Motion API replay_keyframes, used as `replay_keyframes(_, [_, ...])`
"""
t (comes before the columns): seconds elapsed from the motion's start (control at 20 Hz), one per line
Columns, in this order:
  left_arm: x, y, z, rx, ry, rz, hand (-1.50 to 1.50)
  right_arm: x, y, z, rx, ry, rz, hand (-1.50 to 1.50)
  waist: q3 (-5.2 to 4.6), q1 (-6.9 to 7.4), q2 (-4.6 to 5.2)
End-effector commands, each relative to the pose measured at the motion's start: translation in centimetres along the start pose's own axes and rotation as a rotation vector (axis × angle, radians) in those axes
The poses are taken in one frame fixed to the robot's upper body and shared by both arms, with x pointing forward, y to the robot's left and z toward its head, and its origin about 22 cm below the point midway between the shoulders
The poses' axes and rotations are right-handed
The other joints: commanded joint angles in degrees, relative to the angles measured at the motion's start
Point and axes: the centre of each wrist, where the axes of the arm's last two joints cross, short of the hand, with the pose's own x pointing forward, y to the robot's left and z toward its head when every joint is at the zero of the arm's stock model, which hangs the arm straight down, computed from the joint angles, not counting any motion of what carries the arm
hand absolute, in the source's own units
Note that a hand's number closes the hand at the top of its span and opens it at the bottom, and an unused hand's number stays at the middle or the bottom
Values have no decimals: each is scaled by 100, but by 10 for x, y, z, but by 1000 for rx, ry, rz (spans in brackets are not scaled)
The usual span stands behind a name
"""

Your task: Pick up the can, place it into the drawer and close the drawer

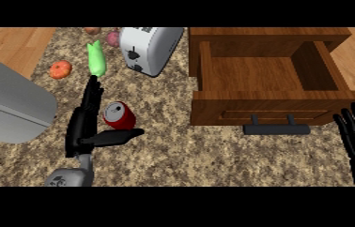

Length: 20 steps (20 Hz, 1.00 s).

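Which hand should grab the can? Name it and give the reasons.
Left. The left hand lies right beside the red can, fingers straight along its left side, thumb below it. The right hand rests open at the view's right edge, past the open drawer.

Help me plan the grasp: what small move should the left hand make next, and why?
Probably curl the left hand round the red can: its fingers lie straight beside the can, thumb below it, nothing gripped yet, and the drawer stands open.

A speckled brown counter (208,155) meets wood floor (21,45) at far left.
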Motion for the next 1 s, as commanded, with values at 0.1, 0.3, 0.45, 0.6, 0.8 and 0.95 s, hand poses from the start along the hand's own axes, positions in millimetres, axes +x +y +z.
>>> replay_keyframes(0.1, [-42, 17, 12, 14, 12, -7, -150, -4, 14, -9, 5, -6, -15, -150, 0, 10, 3])
replay_keyframes(0.3, [-42, 28, 5, 8, 42, 6, -150, 0, -11, -1, -4, -1, -2, -150, 1, 0, 0])
replay_keyframes(0.45, [-56, 11, 10, 6, 26, -13, -150, 4, 1, 9, -6, -24, -9, -150, 1, -5, -1])
replay_keyframes(0.6, [-67, 33, 13, 3, 54, -19, -150, 12, 15, -9, -14, -18, -12, -150, 0, 10, 1])
replay_keyframes(0.8, [-77, 44, 4, 24, 38, -28, -150, 0, -4, 1, 3, -11, -13, -150, 1, -8, 1])
replay_keyframes(0.95, [-87, 19, 20, 11, 73, -9, -150, -1, 14, 4, -3, -9, 0, -150, 1, -3, -1])
